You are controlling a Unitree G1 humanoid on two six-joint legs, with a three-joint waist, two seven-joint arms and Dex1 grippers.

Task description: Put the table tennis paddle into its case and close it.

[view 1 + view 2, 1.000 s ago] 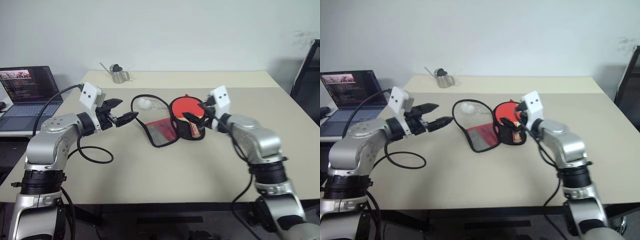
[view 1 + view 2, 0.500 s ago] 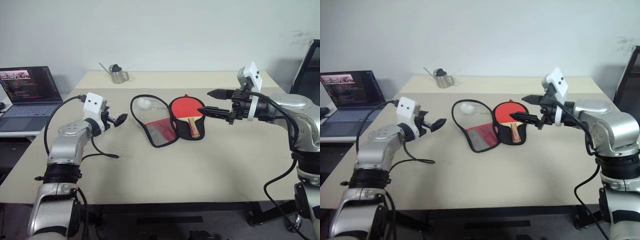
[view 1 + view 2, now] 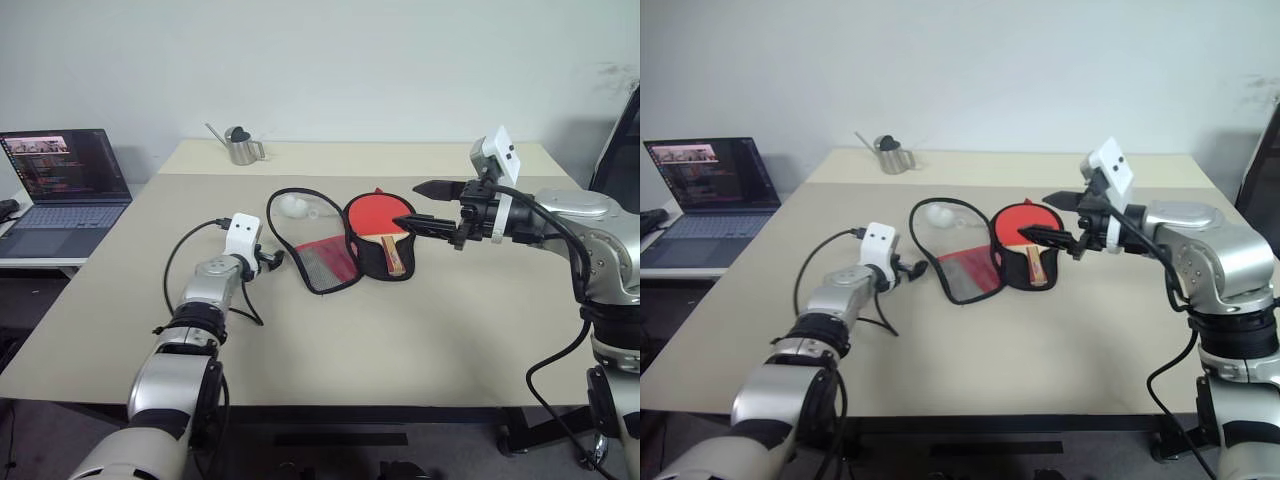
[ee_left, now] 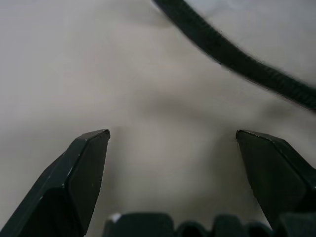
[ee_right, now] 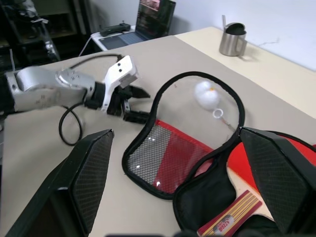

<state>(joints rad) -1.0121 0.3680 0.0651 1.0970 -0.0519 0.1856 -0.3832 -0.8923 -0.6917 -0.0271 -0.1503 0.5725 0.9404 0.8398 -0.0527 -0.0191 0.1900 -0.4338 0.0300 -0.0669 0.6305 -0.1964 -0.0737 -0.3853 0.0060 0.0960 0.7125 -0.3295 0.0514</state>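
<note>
The table tennis paddle [image 3: 377, 221] lies red face up in the black half of the open case [image 3: 345, 252], near the middle of the table [image 3: 400, 330], handle toward the near edge. The case's red mesh flap lies spread to its left. The left gripper [image 3: 914, 268], jaws wide and empty, sits low just left of the flap. The right gripper [image 3: 416, 208], jaws wide and empty, hovers above the paddle.

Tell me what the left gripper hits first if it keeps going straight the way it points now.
Probably the case: the open left gripper sits low over the table, aimed at the black edging of the open mesh flap just ahead. In the left wrist view that edging crosses beyond the fingertips. Depth is uncertain; it might graze the tabletop first.
</note>
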